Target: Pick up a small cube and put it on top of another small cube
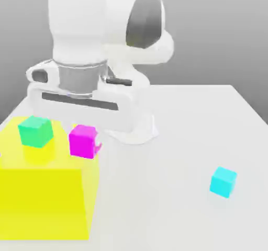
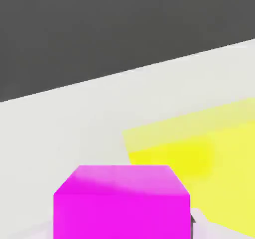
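Fingers (image 1: 98,146) look pinched on the pink cube (image 1: 82,141): one pale tip shows against the cube's side on the exterior view's right, the other is hidden behind it. In the hand view the cube (image 2: 122,202) sits centred right under the camera, w/ a sliver of fingertip (image 2: 197,222) at its lower corner, which fits a grasp. So the gripper (image 1: 84,143) prob. has it lifted, not resting on anything.

Going from the exterior view's left: the big yellow block (image 1: 44,203) fills the table (image 1: 172,140) corner there, nearest the camera. The green cube (image 1: 35,131) sits on the block's top face, near its far edge and upright. That explains the carry height, since the target is raised and the pink cube has to travel above the block's top.

Next across, the pink cube hangs just beside the green one, at approx. the same level, w/ a gap between them. It isn't above it yet.

Judgement: transport phase. It needs more lift, a short shift toward the exterior view's left, then lowering square onto the green cube.

Well apart, toward the table edge on the exterior view's right, the cyan cube (image 1: 223,182) lies alone, no part in this.
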Controlling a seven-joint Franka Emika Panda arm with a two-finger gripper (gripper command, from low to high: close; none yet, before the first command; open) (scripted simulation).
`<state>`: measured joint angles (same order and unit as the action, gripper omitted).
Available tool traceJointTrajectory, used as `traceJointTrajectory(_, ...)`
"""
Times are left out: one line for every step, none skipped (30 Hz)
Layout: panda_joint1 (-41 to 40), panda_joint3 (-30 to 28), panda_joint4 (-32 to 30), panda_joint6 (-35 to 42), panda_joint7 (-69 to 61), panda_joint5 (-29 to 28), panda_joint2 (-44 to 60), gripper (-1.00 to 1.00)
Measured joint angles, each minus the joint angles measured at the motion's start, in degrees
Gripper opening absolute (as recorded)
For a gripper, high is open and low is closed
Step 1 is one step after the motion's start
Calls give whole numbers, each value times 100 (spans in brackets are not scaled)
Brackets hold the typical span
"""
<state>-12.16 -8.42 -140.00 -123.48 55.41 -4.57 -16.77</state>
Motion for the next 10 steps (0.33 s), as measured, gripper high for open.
traceJointTrajectory(-190,-123,47,242,137,-4,-199,-100)
traceJointTrajectory(-376,-234,82,453,261,-4,-381,-100)
traceJointTrajectory(-467,-300,27,433,320,-5,-418,-100)
traceJointTrajectory(-531,-325,-73,300,338,7,-383,-100)
traceJointTrajectory(-556,-352,-196,108,346,11,-313,-100)
traceJointTrajectory(-570,-374,-331,-113,345,15,-226,-100)
traceJointTrajectory(-581,-384,-424,-269,341,19,-164,100)
traceJointTrajectory(-581,-384,-424,-269,341,20,-164,100)
traceJointTrajectory(-581,-384,-424,-269,341,20,-164,100)
traceJointTrajectory(-581,-384,-424,-269,341,20,-164,100)
